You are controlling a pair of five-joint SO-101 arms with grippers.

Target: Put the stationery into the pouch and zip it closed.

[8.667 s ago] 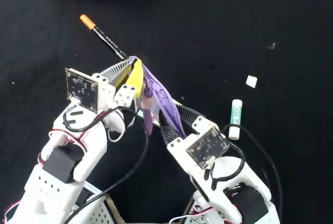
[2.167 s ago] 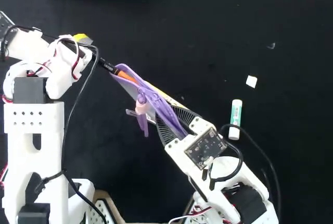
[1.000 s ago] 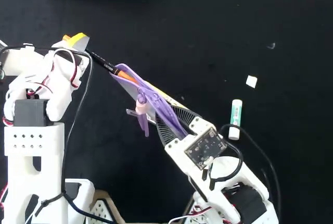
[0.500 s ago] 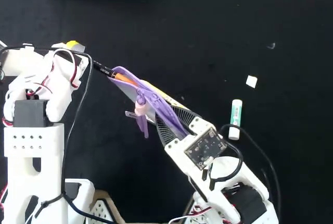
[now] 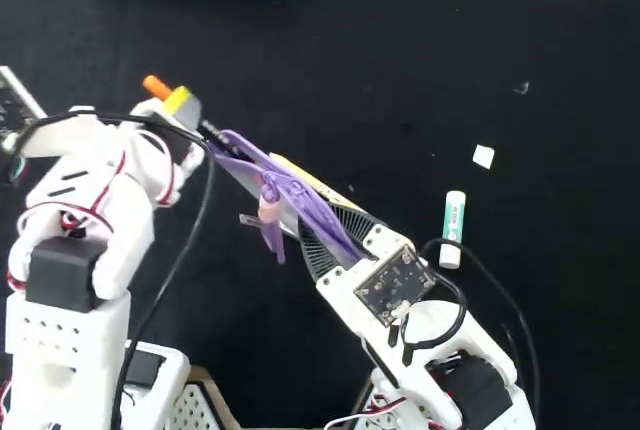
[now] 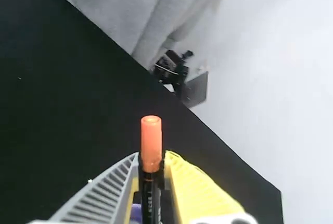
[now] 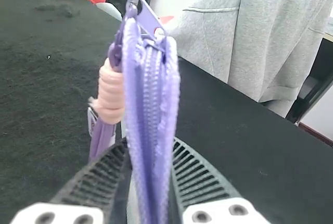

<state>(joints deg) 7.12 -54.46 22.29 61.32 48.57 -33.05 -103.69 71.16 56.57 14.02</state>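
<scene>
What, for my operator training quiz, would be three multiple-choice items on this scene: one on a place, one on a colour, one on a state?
1. Where does the glue stick lie? A) on the floor B) on the table C) in a drawer
2. What colour is the pen's cap? A) orange B) green C) blue
3. How is the right hand? A) open, empty B) shut on the pouch C) shut on the glue stick
Answers: 1 B, it rests on the black table; 2 A, orange shows above the left hand; 3 B, it clamps the purple pouch.
</scene>
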